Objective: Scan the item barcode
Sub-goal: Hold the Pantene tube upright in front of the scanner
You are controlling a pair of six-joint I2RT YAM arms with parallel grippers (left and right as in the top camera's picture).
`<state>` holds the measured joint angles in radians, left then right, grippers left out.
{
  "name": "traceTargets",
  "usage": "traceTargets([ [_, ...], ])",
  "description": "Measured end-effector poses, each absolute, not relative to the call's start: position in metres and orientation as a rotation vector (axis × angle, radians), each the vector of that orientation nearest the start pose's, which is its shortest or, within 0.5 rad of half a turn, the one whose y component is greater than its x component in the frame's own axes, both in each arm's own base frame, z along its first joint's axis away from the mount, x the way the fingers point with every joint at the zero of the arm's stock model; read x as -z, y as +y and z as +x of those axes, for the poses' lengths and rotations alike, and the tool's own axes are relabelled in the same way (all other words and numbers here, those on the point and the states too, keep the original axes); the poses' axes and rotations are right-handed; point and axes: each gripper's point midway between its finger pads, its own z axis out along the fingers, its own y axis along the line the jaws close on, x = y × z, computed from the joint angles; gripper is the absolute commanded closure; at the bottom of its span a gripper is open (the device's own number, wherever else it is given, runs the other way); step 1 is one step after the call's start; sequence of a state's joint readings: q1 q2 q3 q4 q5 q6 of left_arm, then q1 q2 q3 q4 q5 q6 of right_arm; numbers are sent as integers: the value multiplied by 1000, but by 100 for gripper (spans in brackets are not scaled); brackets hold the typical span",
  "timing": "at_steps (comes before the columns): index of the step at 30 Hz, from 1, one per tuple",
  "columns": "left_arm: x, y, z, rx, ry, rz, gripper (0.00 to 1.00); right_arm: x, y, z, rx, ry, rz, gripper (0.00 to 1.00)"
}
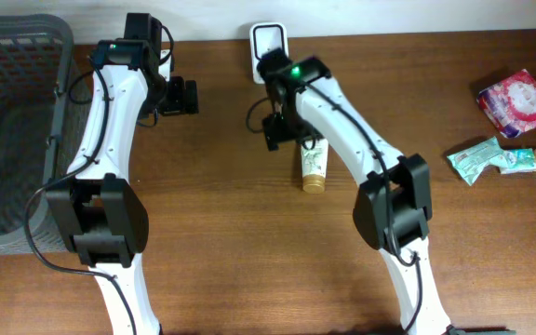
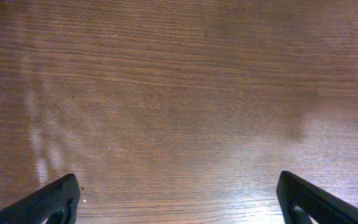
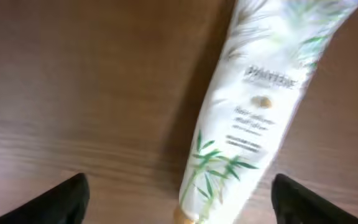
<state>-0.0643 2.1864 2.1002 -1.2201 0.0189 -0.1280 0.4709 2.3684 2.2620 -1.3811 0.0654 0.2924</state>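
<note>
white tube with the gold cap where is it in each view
overhead: the white tube lies near the middle of the picture, gold cap toward the bottom edge.
left wrist: not in it, only bare wood.
right wrist: it fills the centre right, running from the top right down to the bottom middle.
shared landmark: the brown wooden table, in all three views.

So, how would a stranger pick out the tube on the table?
On the brown wooden table, find the white device standing at the far edge. Just in front of it, under the right arm, lies the tube. It alone is long and white, with green leaves and a gold cap; the colourful packets lie far to the right.
</note>
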Motion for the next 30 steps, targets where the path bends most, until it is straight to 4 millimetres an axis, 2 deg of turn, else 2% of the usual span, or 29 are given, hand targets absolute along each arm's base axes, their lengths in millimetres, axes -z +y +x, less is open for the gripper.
traceTargets([
  [2, -130, -34, 485, 63, 2878, -88, 1, -101, 194, 441, 38, 3015, -221, 2],
  [4, -130, -34, 485, 63, 2878, -88, 1, -102, 169, 444, 55, 3042, -150, 0],
  [6, -130, -34, 485, 64, 2878, -88, 1, -95, 139, 448, 57, 3081, -54, 0],
  [8, -130, -34, 485, 64, 2878, -88, 1, -81, 125, 448, 5, 3114, -8, 0],
  [9, -130, -34, 485, 63, 2878, -88, 1, -73, 124, 448, -31, 3125, -9, 0],
  [12, -130, -34, 485, 64, 2877, -88, 1, -45, 139, 443, -134, 3146, -54, 0],
  [14, -130, -34, 485, 63, 2877, -88, 1, -34, 147, 438, -158, 3157, -84, 5],
  [17, -130, -34, 485, 63, 2877, -88, 1, -25, 159, 436, -184, 3147, -122, 18],
  [22, -130, -34, 485, 63, 2878, -88, 1, -18, 170, 438, -197, 3121, -161, 54],
  [25, -130, -34, 485, 63, 2878, -88, 1, -19, 173, 440, -210, 3112, -156, 62],
  [26, -130, -34, 485, 63, 2878, -88, 1, -19, 173, 440, -211, 3111, -159, 62],
  [27, -130, -34, 485, 63, 2878, -88, 1, -19, 173, 440, -211, 3110, -161, 55],
  [28, -130, -34, 485, 63, 2878, -88, 1, -19, 173, 441, -212, 3108, -161, 36],
  [29, -130, -34, 485, 63, 2878, -88, 1, -19, 173, 441, -212, 3107, -168, 28],
  [30, -130, -34, 485, 64, 2878, -88, 1, -18, 173, 442, -213, 3104, -163, 26],
])
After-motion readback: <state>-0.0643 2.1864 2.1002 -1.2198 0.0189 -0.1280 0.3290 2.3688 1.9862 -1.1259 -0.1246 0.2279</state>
